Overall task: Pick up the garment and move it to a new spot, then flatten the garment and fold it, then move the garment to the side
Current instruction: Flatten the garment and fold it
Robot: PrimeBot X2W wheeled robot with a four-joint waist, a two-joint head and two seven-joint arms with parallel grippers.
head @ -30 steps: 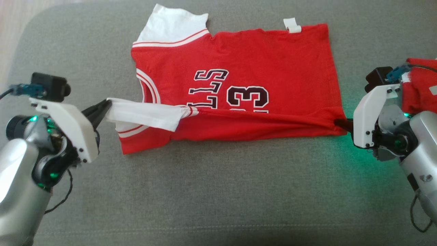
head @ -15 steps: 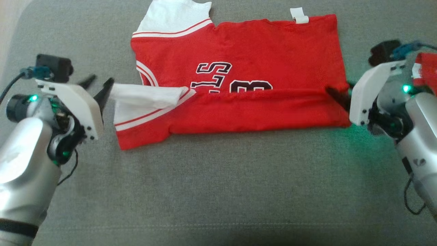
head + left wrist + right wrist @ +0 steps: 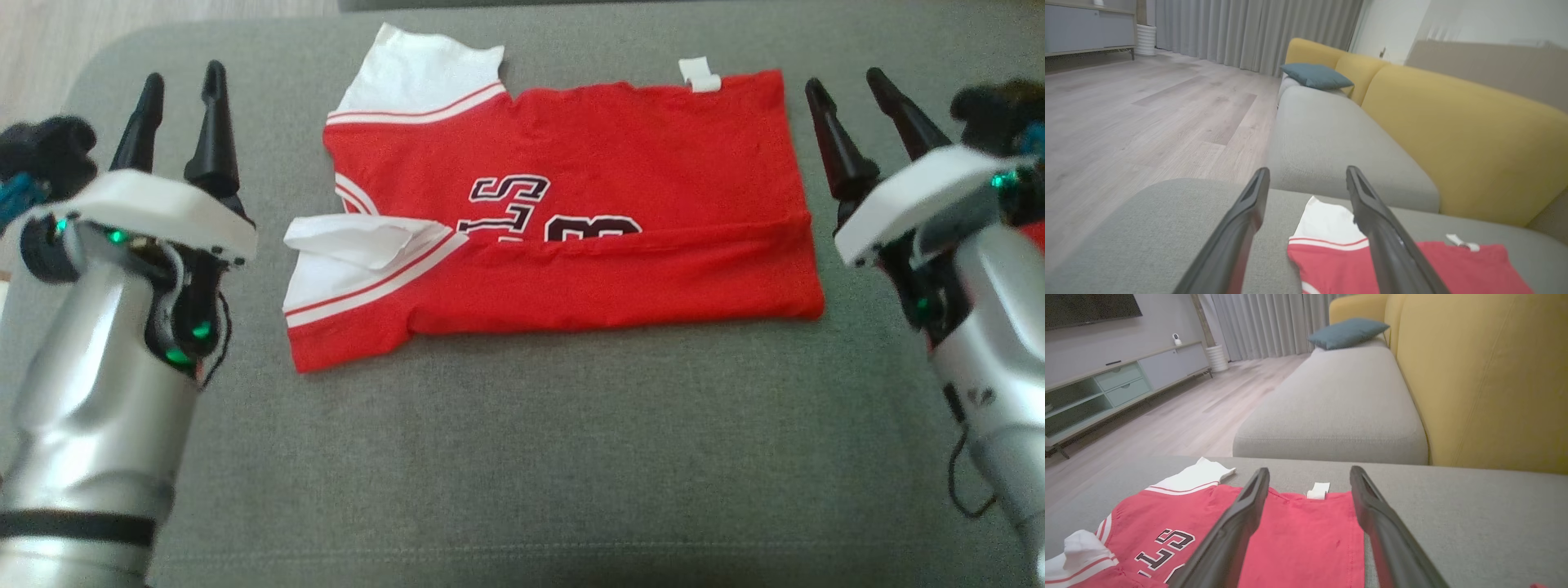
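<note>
Mid-fold: left gripper (image 3: 182, 73) and right gripper (image 3: 842, 79) both spread, empty, garment (image 3: 620, 163) lying between them. Next I'd pinch its near corners for another fold.

Yellow-backed sofa (image 3: 1453, 134); teal cushion (image 3: 1316, 76); grey curtains (image 3: 1249, 28); wooden floor (image 3: 1147, 114).

Silver arms (image 3: 98, 392), white wrist covers (image 3: 155, 208), blk tapered fingers (image 3: 214, 122), green LEDs (image 3: 175, 357).

Home living room; yellow-backed sofa (image 3: 1474, 375), teal cushion (image 3: 1347, 332); TV cabinet (image 3: 1126, 381); curtains (image 3: 1274, 322); wood floor (image 3: 1200, 412)
</note>
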